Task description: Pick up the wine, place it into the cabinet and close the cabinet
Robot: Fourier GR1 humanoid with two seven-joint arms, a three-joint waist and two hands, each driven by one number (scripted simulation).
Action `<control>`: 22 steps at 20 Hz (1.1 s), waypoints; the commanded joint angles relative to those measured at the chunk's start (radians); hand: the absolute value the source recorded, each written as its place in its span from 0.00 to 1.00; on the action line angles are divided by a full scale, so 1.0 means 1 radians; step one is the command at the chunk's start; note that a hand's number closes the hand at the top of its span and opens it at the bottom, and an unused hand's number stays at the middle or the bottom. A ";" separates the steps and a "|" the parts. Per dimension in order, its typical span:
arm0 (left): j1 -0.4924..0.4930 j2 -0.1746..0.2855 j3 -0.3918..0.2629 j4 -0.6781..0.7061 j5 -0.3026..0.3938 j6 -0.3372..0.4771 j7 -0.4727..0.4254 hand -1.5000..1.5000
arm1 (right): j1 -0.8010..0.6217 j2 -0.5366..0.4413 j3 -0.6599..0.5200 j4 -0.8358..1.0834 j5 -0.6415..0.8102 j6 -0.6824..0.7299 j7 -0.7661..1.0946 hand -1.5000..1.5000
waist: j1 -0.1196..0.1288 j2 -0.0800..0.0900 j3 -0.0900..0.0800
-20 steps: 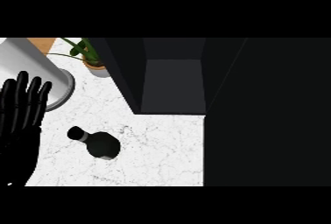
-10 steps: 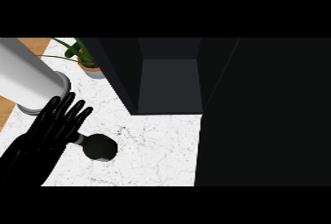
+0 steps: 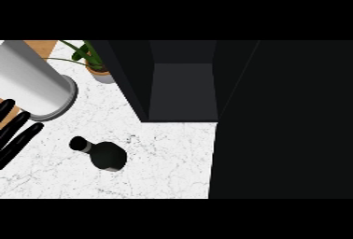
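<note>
the biggest thing we see is the dark panel (image 3: 283,121) that fills the whole right side of the frame, top to bottom. next to it, at upper centre, is the cabinet (image 3: 183,88), which stands open so that we look into its grey inside between dark walls. the white marbled counter (image 3: 165,163) spreads over the lower left and centre, up to the foot of the cabinet. a pale grey cylinder (image 3: 31,79) slants across the upper left, its rimmed end pointing down and to the right. the wine (image 3: 107,156) is on the counter at lower left of centre, outside the cabinet and below and left of its opening; it is a dark bottle with its neck towards the upper left, and we cannot tell whether it stands or lies. a plant (image 3: 88,53) in a small pot (image 3: 102,74) sits at the top, between the cylinder and the cabinet wall, beside a strip of wood (image 3: 38,46). at the left edge only the black fingers of the left hand (image 3: 17,125) show, straight and spread wide, holding nothing, pointing up and to the right, near the wine's neck but apart from it.
</note>
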 commanded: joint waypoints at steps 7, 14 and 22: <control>0.031 0.129 0.206 -0.079 0.261 0.089 0.137 0.00 | 0.141 0.012 0.156 -0.260 0.060 -0.056 0.109 0.00 | -0.004 -0.003 0.000; 0.002 0.175 0.293 -0.054 0.387 0.135 0.201 0.00 | 0.060 0.012 0.186 -0.271 0.097 -0.113 0.181 0.00 | -0.002 0.000 0.000; 0.044 0.121 0.348 -0.085 0.367 0.108 0.202 0.00 | 0.079 -0.039 0.149 -0.317 0.050 -0.110 0.186 0.00 | -0.007 -0.001 0.001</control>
